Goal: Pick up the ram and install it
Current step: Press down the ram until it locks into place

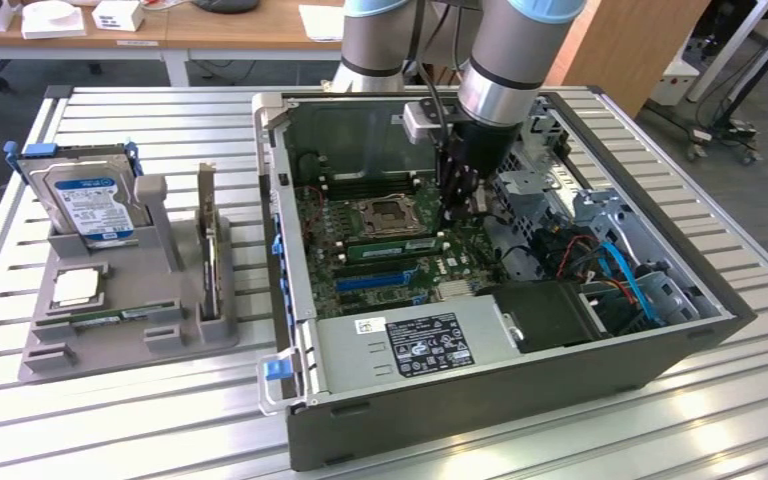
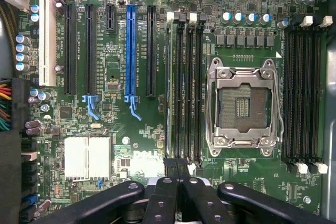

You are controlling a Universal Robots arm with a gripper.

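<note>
Inside case (image 1: 491,300) | claw (image 2: 178,169) closed and empty | fingertips hidden

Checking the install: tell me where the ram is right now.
In the exterior view the ram sits inside the open computer case, on the motherboard between the CPU socket and the blue expansion slot.

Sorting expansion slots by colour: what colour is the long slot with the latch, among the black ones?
Blue: the long slot, clearest in the wrist view.
</note>
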